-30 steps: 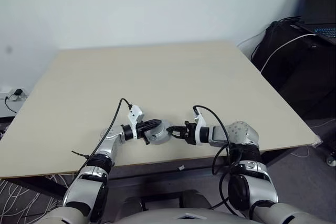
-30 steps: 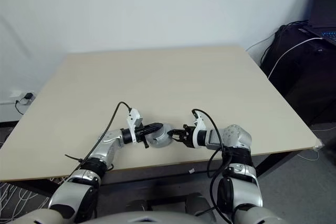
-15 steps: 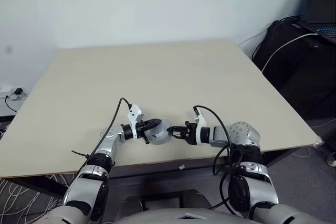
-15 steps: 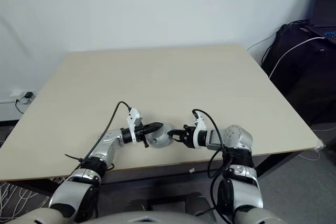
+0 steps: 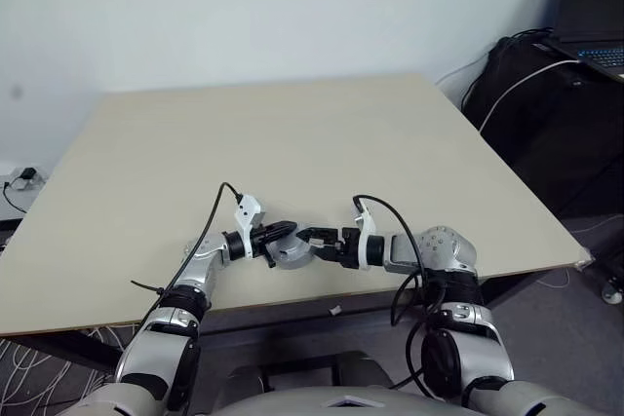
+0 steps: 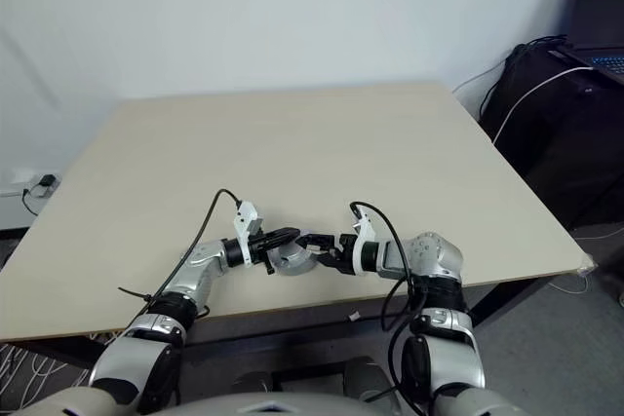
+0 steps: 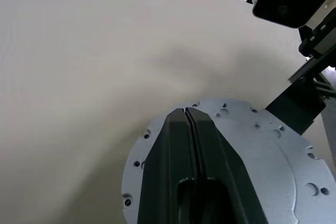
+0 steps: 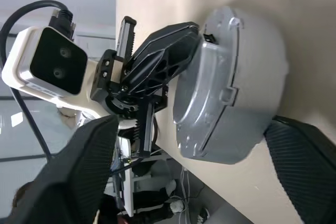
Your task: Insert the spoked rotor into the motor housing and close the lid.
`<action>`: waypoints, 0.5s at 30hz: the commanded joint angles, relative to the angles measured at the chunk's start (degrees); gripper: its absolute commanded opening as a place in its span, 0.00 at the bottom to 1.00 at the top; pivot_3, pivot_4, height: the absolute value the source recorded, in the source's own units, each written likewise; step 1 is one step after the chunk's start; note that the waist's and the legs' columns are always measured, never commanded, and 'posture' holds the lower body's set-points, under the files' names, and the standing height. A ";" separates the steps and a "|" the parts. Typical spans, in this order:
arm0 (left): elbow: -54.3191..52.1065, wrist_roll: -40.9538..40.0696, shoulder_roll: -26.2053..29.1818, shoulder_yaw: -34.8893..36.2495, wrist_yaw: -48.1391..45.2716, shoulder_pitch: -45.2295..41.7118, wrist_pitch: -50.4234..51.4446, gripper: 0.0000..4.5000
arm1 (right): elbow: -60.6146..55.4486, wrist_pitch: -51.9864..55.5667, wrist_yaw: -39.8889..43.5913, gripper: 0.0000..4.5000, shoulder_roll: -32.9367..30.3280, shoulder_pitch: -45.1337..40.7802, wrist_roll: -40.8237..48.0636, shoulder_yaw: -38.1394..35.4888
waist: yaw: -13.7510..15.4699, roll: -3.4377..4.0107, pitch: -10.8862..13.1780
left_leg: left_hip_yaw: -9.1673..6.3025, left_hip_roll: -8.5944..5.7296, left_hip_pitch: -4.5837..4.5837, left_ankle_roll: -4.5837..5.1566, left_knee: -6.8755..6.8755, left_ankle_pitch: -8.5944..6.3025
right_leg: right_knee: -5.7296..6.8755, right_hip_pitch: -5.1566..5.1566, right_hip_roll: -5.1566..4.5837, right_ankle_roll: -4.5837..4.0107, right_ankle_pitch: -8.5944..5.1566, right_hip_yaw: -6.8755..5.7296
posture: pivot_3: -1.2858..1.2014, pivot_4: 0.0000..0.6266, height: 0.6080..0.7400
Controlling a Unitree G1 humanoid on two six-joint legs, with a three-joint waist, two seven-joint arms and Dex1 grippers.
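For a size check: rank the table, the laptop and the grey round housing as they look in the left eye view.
1. table
2. laptop, partly cropped by the frame
3. grey round housing

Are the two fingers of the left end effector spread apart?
No, the left end effector has its fingers pressed together on top of the grey lid.

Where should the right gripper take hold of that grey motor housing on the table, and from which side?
Grip the motor housing across its smooth round side wall, coming in level from the robot's right. The left gripper rests shut on its flat top, so that face is taken, and the right gripper's open fingers already straddle the drum.
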 commanded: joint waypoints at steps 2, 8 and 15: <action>5.28 4.18 -0.73 -3.35 0.15 2.92 2.82 0.00 | -0.26 -2.34 1.51 0.99 2.31 -3.89 2.40 0.28 | -0.07 0.00 0.00 | 0.00 0.00 0.00 0.00 0.01 0.00 | 0.00 0.00 0.00 0.00 0.00 0.00 | 0.52 0.00 1.00; 3.21 3.70 -0.45 -3.29 -0.33 3.85 3.65 0.00 | 5.12 -6.30 -0.19 0.99 2.00 -4.34 -1.58 2.26 | -0.17 0.02 -0.02 | 0.00 0.00 0.04 0.00 0.01 0.00 | 0.00 0.03 0.00 0.00 0.00 0.00 | 0.52 0.00 1.00; 1.61 3.37 0.08 -2.99 -0.64 4.99 4.18 0.00 | 5.48 -7.50 0.81 0.99 2.62 -5.07 -0.13 1.33 | -0.34 0.02 -0.03 | -0.01 0.02 0.05 0.00 -0.02 0.00 | 0.02 0.02 0.03 0.02 0.01 0.00 | 0.52 0.00 1.00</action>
